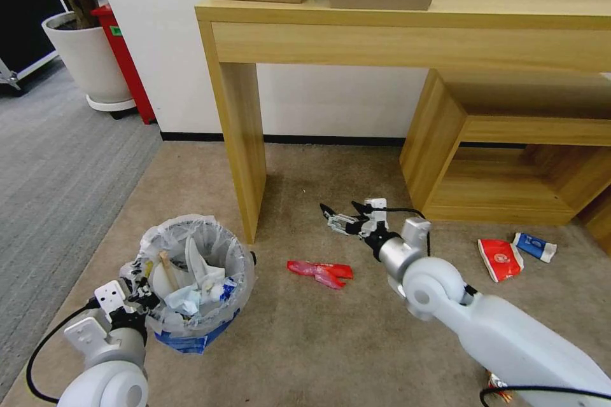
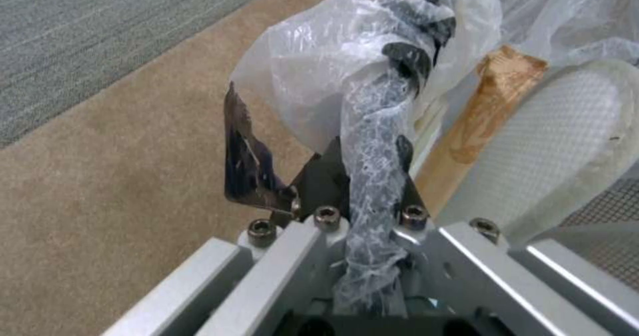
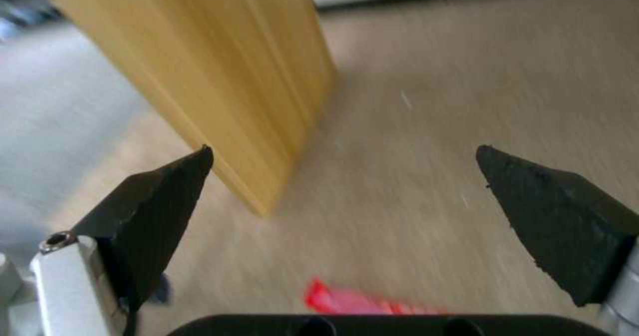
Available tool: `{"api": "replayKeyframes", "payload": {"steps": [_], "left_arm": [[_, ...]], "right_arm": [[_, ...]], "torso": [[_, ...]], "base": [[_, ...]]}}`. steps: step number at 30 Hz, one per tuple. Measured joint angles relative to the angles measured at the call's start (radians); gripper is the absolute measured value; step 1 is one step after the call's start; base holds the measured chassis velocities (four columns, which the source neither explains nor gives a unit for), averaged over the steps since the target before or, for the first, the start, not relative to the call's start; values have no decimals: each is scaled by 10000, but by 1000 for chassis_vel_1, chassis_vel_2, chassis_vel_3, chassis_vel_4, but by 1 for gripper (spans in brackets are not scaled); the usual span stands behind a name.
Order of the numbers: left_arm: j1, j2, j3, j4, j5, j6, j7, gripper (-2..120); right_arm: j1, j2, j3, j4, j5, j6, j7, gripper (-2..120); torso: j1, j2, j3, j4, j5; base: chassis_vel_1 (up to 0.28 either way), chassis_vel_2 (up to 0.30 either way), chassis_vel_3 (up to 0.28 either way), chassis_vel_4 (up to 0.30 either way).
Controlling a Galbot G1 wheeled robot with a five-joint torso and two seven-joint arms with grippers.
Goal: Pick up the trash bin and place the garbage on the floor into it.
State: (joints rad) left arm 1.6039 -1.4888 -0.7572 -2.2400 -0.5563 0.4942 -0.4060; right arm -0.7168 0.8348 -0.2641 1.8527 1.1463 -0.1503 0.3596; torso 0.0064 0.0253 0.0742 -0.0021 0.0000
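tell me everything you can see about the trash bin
The trash bin is a small round bin with a blue base, lined with a crinkly clear plastic bag that puffs out over its rim. It stands upright on the beige floor, left of the wooden table leg. It is nearly full: a white slipper, a wooden stick and crumpled litter. The left pincer is shut on its bag-covered rim.

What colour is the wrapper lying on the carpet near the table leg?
Red; the wrapper shows best in the head view.

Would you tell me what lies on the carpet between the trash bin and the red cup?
In the head view, a red wrapper lies between the trash bin and the red cup, below the open right gripper.
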Motion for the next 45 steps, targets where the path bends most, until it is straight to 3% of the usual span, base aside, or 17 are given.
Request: {"api": "replayKeyframes", "payload": {"steps": [3,6,8,10,11,16,19,22,29,38,40,45], "left_arm": [[-1,-11,-10,20,8,-4,2,0],[-20,-26,-47,105,21,-25,3,0],[-37,-35,-50,143,24,-30,4,0],[-172,-42,43,268,31,-33,2,0],[-172,-42,43,268,31,-33,2,0],[-393,-6,308,618,49,-11,1,0],[-424,-19,325,678,73,-21,7,0],[-450,-31,301,662,64,-23,1,0],[-435,-80,202,567,48,-35,-17,0],[-467,-221,206,613,100,-84,-15,0],[-487,-273,200,650,136,-93,-12,0],[-488,-308,161,669,141,-135,-7,0]], "right_arm": [[273,176,-198,-144,323,-557,772,100],[621,587,-531,-562,1034,-2355,2673,100],[876,590,-862,-899,901,-2630,2632,100],[1737,296,-2193,-1837,110,-2711,1228,100],[1737,296,-2193,-1837,110,-2711,1228,100],[2446,-101,-3937,-2994,-1573,-2013,-668,100],[2917,-12,-4746,-3587,-2249,-1564,-1534,100],[3693,244,-5728,-4489,-3696,-274,-2961,100],[4754,761,-7012,-5986,-5491,1163,-5040,93],[5245,1604,-7670,-7871,-6038,1859,-5785,89],[5283,2198,-7808,-8508,-6259,1845,-5800,86],[5296,2858,-7931,-9184,-6398,1954,-5889,76]], "torso": [[0,0,0,1,1],[0,0,0,0,2],[0,-1,0,-1,1],[1,-1,1,3,5],[1,-1,1,3,5],[1,-2,1,-5,3],[1,-1,1,-4,0],[1,-1,1,2,1],[1,-1,0,1,1],[1,-1,0,-2,0],[1,-1,1,0,0],[1,-1,0,2,1]], "base": [[0,0,0,0],[0,0,0,0],[0,0,0,0],[0,0,0,0],[0,0,0,0],[0,0,0,0],[0,0,0,0],[0,0,0,0],[0,0,0,0],[0,0,0,0],[0,0,0,0],[0,0,0,0]]}}
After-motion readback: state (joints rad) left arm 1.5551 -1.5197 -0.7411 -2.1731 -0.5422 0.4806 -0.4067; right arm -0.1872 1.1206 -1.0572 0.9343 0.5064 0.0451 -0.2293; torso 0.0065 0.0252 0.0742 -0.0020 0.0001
